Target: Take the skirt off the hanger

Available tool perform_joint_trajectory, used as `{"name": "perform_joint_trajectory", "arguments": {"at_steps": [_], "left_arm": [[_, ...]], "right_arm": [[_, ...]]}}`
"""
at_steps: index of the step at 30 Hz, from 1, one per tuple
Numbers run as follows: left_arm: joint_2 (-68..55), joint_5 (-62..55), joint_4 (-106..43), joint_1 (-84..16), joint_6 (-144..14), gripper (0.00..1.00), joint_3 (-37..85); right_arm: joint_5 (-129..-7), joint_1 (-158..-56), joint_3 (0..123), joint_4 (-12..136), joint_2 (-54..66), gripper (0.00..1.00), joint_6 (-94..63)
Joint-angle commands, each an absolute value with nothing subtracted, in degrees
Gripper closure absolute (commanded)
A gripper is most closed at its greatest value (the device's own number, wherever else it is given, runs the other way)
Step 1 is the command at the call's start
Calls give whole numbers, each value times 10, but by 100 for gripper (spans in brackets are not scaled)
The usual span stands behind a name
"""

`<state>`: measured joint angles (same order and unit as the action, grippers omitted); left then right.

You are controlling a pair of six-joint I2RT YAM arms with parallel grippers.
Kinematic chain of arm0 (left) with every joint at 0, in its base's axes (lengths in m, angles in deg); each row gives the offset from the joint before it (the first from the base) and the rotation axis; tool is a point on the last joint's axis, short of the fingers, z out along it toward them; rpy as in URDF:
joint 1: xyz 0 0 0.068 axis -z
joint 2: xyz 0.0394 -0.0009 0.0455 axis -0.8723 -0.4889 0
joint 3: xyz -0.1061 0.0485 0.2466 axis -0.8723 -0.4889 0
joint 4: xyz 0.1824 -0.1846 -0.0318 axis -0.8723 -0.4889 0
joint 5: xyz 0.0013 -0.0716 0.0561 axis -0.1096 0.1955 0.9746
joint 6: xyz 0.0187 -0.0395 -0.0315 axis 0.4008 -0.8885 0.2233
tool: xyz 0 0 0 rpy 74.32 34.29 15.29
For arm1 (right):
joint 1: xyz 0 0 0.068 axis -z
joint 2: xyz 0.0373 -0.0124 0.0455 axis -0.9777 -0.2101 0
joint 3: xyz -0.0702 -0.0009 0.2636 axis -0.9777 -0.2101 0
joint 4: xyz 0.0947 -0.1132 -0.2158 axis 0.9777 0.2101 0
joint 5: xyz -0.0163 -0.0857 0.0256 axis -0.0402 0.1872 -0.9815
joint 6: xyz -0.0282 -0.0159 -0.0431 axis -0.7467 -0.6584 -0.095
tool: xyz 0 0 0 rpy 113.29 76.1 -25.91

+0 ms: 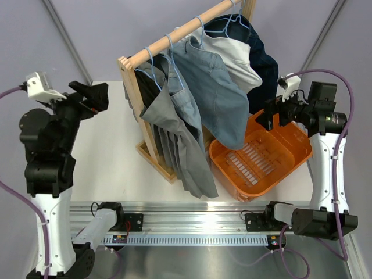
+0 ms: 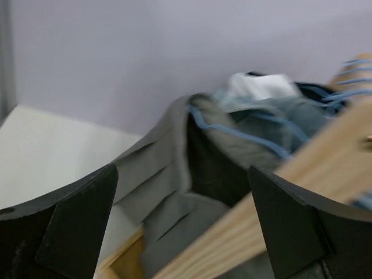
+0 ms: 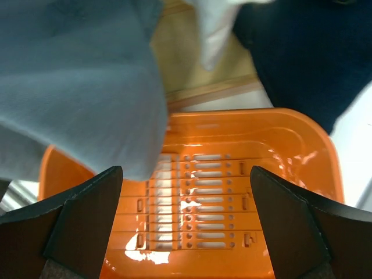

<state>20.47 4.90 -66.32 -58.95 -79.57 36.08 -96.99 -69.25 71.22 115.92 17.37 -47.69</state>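
Observation:
The mid-grey pleated skirt [image 1: 181, 145] hangs from a light-blue wire hanger [image 1: 152, 63] at the near-left end of the wooden rail [image 1: 174, 36], its dark inner side showing at the top. My left gripper [image 1: 97, 96] is open and empty, raised to the left of the skirt and apart from it. In the left wrist view the skirt [image 2: 154, 174], the hanger wire [image 2: 244, 136] and the rack's side post lie ahead between the open jaws of my left gripper [image 2: 183, 229]. My right gripper [image 1: 268, 114] is open and empty above the orange basket.
An orange basket [image 1: 293, 152] stands on the table right of the rack and shows in the right wrist view [image 3: 290, 133]. Blue denim garments [image 1: 218, 96], a pale garment [image 1: 235, 55] and a dark garment [image 1: 264, 70] hang further along the rail. The rack's wooden base [image 1: 157, 160] sits under the skirt.

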Motion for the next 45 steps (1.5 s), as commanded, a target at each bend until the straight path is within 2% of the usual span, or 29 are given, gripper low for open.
{"name": "perform_joint_trajectory", "arguments": {"at_steps": [1,6,12,19,21,22,24,27,31,32,36,40,45], "left_arm": [[182,-112,-604,-591,-835,1,445],[159,-212,-541,-591,-878,1,525],[93,-361,-482,-590,-1015,1,634],[73,-390,-557,-577,-1043,4,697],[83,-382,-578,-576,-1028,4,687],[86,-380,-587,-577,-1017,4,681],[96,-373,-592,-576,-1003,3,661],[96,-363,-611,-577,-981,2,657],[94,-328,-633,-576,-945,1,667],[95,-309,-636,-576,-937,1,667],[113,-273,-656,-576,-910,1,654],[152,-241,-658,-576,-902,1,599],[179,-218,-689,-576,-880,1,582]], "right_arm": [[-1044,-693,728,1190,188,1,-521],[-1079,-693,692,1161,223,1,-524],[-1086,-693,683,1148,234,1,-515],[-1093,-693,676,1126,258,1,-493],[-1151,-693,692,1139,260,1,-503],[-1212,-694,721,1151,257,1,-511],[-1259,-702,751,1153,248,1,-502],[-1257,-773,836,1174,208,1,-480],[-1191,-912,975,1179,116,6,-389],[-1171,-969,995,1163,103,6,-345],[-1077,-1092,1064,1102,40,9,-231],[-954,-1170,1125,1056,-24,15,-139],[-847,-1204,1224,994,-94,21,-93]]}}
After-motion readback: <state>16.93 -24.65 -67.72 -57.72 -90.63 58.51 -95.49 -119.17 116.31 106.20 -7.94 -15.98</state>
